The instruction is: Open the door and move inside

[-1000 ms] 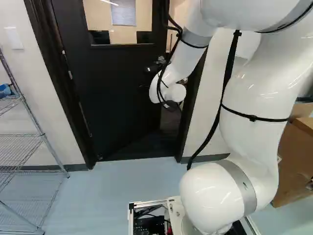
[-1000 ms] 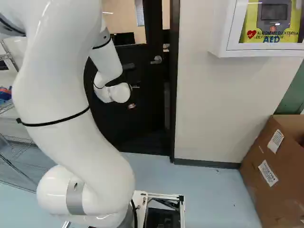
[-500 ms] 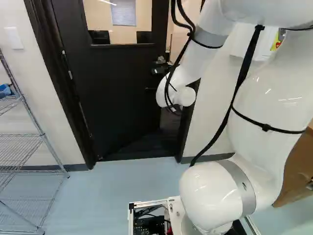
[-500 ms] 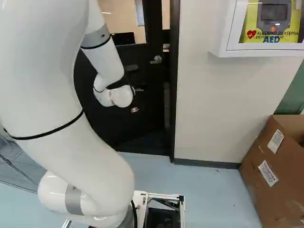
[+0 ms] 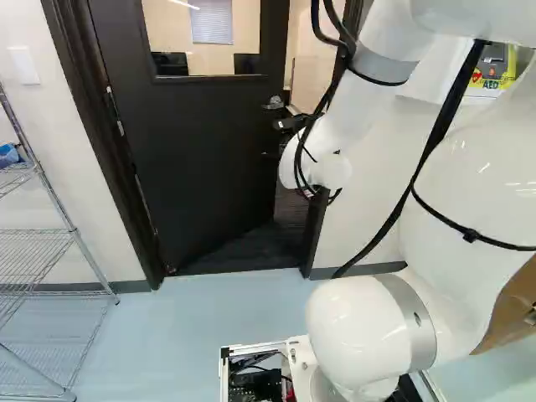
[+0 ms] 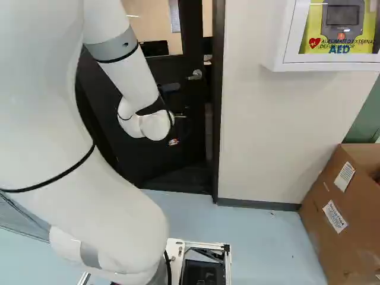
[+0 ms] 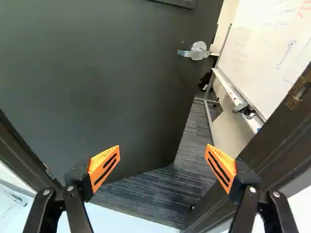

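The black door with a window, left of centre in the left base view, stands ajar; unlatching its silver lever handle looks done. The black gripper with orange pads is spread wide, grasping nothing. Next calls for pushing the door wider, then driving through. The white arm has swung rightward in the left base view; the door hasn't shifted.

There is one door, having one window and one silver handle. I count one whiteboard, one wire rack, one wall cabinet, one light switch, and one cardboard box with two white labels. The orange pads are two.
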### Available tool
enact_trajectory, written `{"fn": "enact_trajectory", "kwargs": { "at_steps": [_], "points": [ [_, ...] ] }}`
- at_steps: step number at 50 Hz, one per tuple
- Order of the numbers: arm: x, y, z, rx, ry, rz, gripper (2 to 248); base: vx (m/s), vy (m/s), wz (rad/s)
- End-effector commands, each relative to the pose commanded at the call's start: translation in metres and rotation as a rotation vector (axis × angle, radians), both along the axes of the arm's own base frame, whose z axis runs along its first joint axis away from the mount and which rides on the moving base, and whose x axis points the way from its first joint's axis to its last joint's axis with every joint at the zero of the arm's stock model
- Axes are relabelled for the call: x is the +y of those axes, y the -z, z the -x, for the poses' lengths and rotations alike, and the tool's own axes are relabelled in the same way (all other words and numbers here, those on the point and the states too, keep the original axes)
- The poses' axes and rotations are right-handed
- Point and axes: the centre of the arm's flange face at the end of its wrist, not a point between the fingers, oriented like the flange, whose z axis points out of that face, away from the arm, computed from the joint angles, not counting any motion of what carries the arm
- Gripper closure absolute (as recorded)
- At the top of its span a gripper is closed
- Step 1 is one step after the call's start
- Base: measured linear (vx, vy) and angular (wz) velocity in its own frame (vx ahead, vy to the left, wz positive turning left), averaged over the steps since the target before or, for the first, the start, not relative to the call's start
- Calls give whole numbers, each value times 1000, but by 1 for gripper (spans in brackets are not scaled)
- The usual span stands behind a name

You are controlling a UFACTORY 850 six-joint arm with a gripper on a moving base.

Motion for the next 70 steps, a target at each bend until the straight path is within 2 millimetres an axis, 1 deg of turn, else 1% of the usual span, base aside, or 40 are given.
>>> {"fn": "enact_trajectory", "kwargs": {
  "at_steps": [38,47,70],
  "points": [
    [-53,1,41,-7,199,-30,3,0,0,0],
    [-56,2,44,-8,210,-31,3,0,0,0],
    [-57,2,44,-8,210,-31,3,0,0,0]
  ]
}}
